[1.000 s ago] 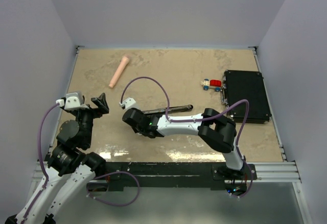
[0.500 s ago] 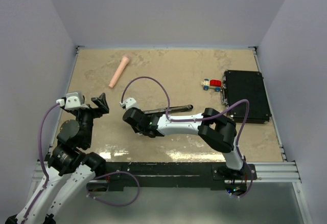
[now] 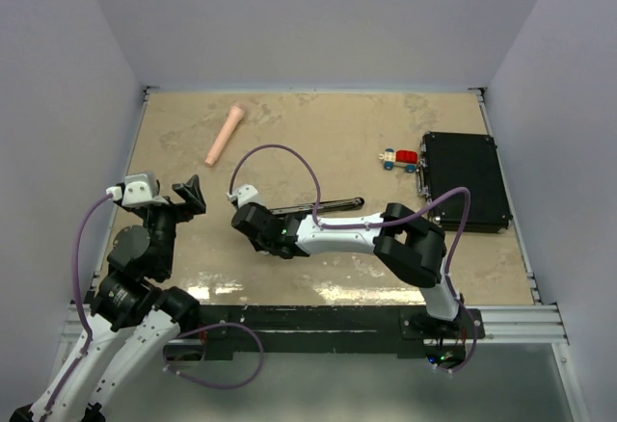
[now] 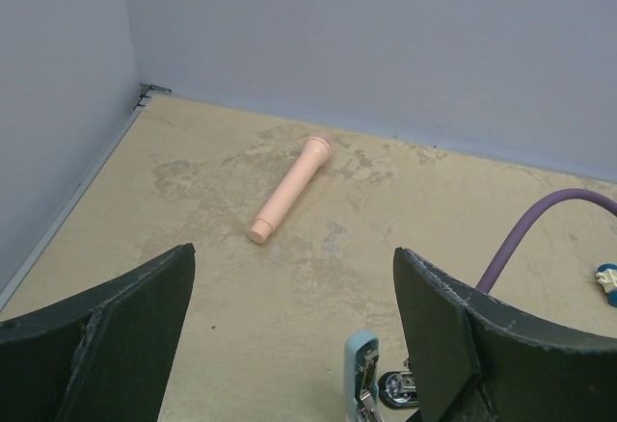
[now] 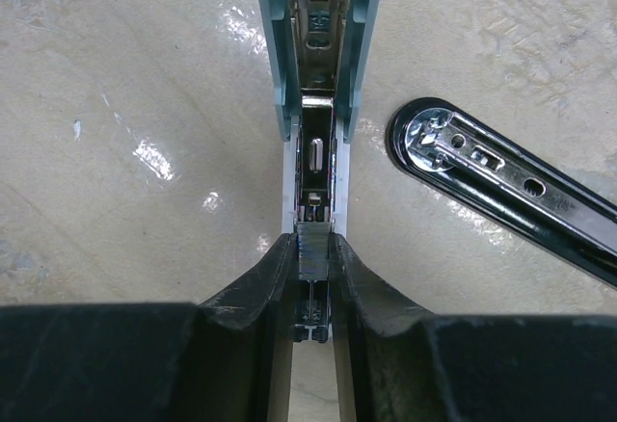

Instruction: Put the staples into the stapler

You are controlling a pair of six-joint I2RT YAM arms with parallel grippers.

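One short strip of staples [image 5: 311, 251] is the working part at this step. The right gripper [image 5: 311, 241] is clamped on it, its fingers [image 5: 255, 282] pressing the strip from both sides directly over the open magazine rail of the light-blue stapler [image 5: 318, 27]. The strip lies in line with the rail, at the end of the stapler nearest the wrist camera. Whether it already rests in the rail or hangs just above it cannot be told. The stapler's blue cover is swung open and extends away from the fingers.

A black stapler [image 5: 501, 186] lies just beside the blue stapler, angled away and not touching it. The left gripper [image 4: 289, 258] stands high above the table, well away from the blue stapler, with its jaws wide apart, holding nothing. A pink cylinder [image 4: 289, 189] lies well beyond the blue stapler, toward the back wall.

Recommended procedure for seating the strip (a judgement):

1. Keep the strip parallel to the rail, since a skewed strip will likely jam on the rail walls.
2. Lower it straight down until it bears on the rail floor.
3. Release with a small opening only, because the finger pads sit close to the rail sides.
4. Withdraw vertically, away from the black stapler.
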